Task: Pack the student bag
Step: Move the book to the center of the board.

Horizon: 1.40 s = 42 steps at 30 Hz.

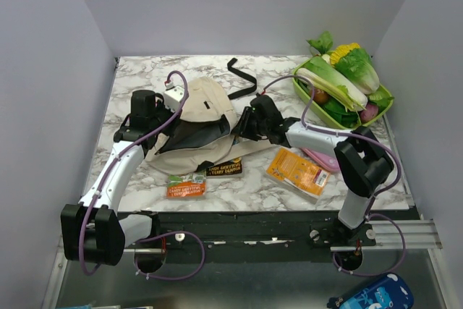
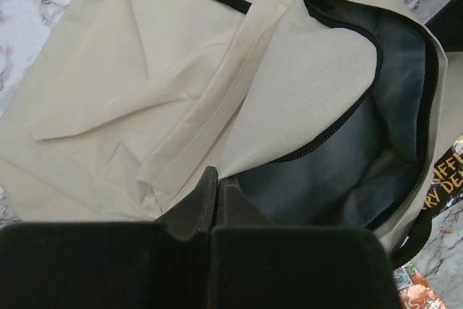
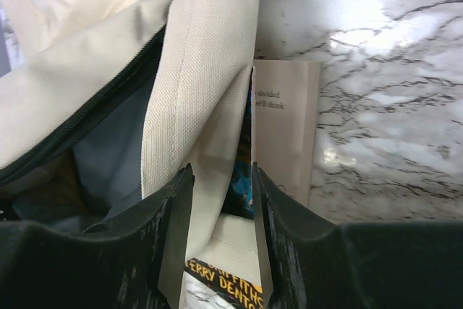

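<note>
The cream-beige student bag [image 1: 199,110] lies mid-table, its zip mouth open and its dark lining showing [image 2: 347,171]. My left gripper [image 1: 155,134] is at the bag's left side, shut on the rim of the opening [image 2: 215,177]. My right gripper [image 1: 242,127] is at the bag's right edge. Its jaws stand apart with the bag's rim [image 3: 195,106] hanging between them [image 3: 221,179]. A black-and-yellow book [image 1: 224,168] lies partly under the bag's near edge and also shows in the right wrist view [image 3: 231,284].
A green-orange book [image 1: 186,186] lies near the front edge. An orange book [image 1: 296,171] and a pink item [image 1: 322,158] lie right of the bag. A green tray [image 1: 302,95] of vegetables stands back right. A black strap [image 1: 242,77] lies behind the bag.
</note>
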Each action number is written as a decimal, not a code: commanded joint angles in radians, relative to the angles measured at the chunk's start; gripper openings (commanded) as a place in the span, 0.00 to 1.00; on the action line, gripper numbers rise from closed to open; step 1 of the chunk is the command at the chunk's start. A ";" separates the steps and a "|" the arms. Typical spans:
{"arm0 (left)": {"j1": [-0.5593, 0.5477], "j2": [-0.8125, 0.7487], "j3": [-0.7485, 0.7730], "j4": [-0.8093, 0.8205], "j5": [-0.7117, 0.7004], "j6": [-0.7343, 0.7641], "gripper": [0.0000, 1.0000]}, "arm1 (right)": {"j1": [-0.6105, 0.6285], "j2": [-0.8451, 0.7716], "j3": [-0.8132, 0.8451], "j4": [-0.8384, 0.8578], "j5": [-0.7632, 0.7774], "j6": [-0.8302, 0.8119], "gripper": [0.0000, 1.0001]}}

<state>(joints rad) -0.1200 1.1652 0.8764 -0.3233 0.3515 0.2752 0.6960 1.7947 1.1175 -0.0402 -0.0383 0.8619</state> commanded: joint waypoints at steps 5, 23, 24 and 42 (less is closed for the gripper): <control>-0.004 -0.001 -0.013 0.023 0.017 -0.001 0.00 | 0.022 0.025 -0.070 0.141 -0.127 0.075 0.43; -0.004 -0.030 -0.013 0.021 -0.032 -0.008 0.00 | 0.022 0.094 -0.216 0.402 -0.239 0.160 0.38; -0.004 -0.032 -0.014 0.020 -0.032 -0.008 0.00 | 0.022 0.091 -0.214 0.407 -0.241 0.161 0.37; -0.009 -0.025 -0.047 0.033 -0.014 -0.024 0.00 | 0.128 0.069 -0.099 0.286 -0.215 0.080 0.35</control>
<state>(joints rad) -0.1200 1.1557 0.8524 -0.3119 0.3252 0.2634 0.7891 1.8553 0.9520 0.2897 -0.2317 0.9737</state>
